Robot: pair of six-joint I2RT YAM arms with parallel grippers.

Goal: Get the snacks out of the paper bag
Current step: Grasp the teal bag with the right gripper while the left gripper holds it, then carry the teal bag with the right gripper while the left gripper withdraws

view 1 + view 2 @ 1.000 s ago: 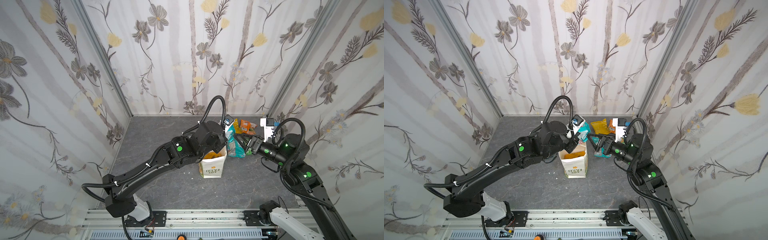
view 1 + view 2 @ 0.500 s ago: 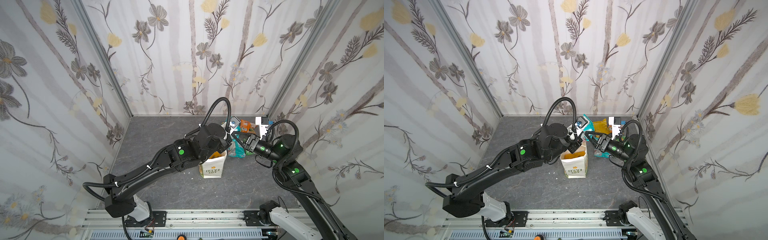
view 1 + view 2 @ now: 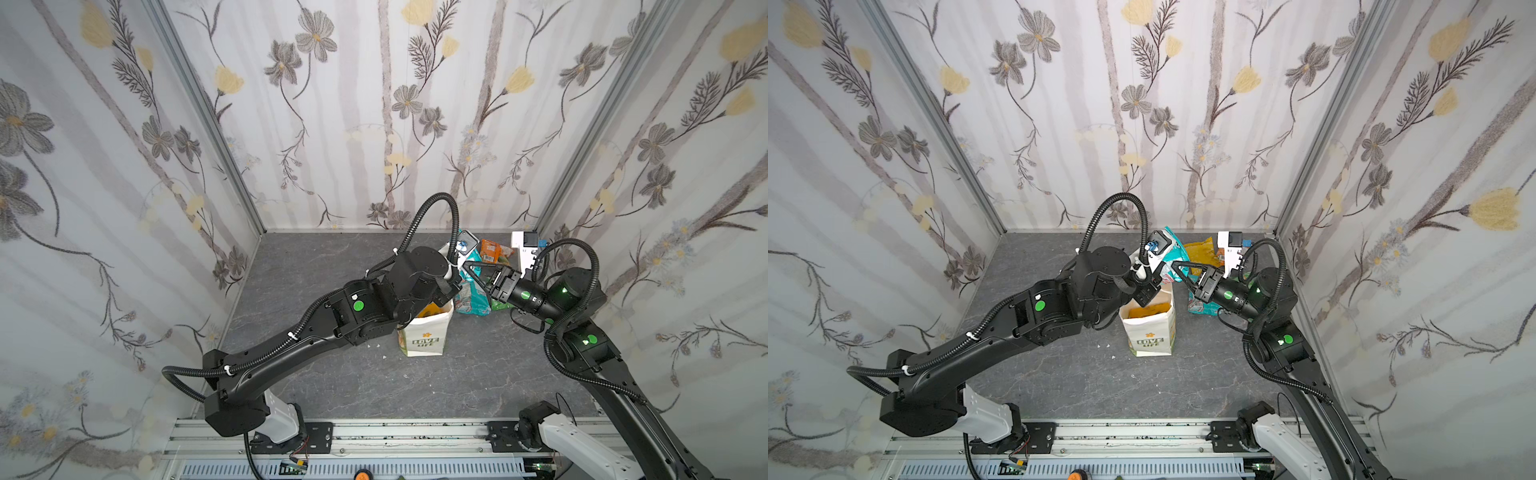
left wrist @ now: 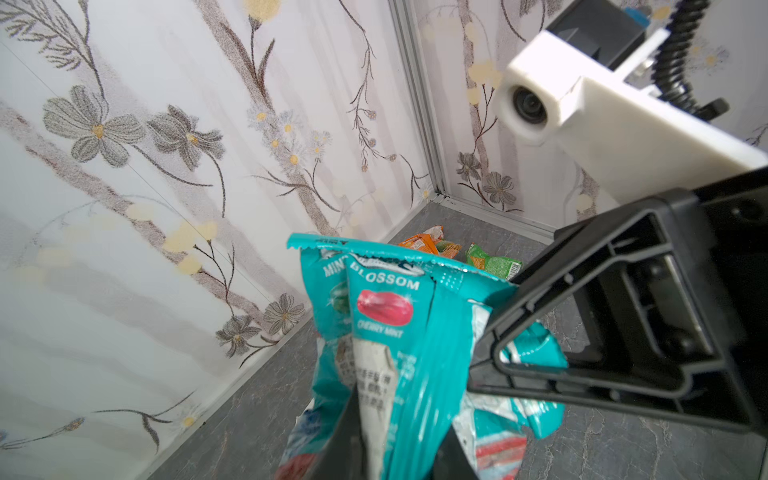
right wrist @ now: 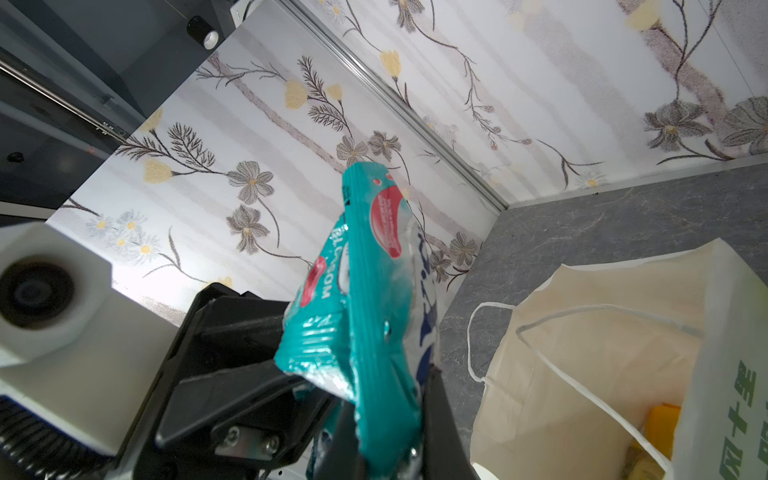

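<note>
The teal packet (image 4: 395,332) hung in the air just above the paper bag's (image 3: 1150,336) far rim. Its long axis ran straight out from the left gripper (image 4: 401,453), with the serrated end and the "BLOSSOM" print farthest from those jaws. The right gripper (image 3: 1177,267) reached in from the side away from the bag, its jaws closed tight on the packet's crumpled edge. The left jaws stood a little apart with the packet's lower end between them; whether they pressed it could not be told. Below, the bag stood upright on the bench (image 3: 1059,374), mouth open, "LOVE LIFE" face toward the rail, a yellow packet (image 3: 1148,311) inside. Beyond the bag, toward the rear corner, lay a second teal packet (image 3: 1200,305), an orange packet (image 4: 424,243) and a green packet (image 4: 492,264).
</note>
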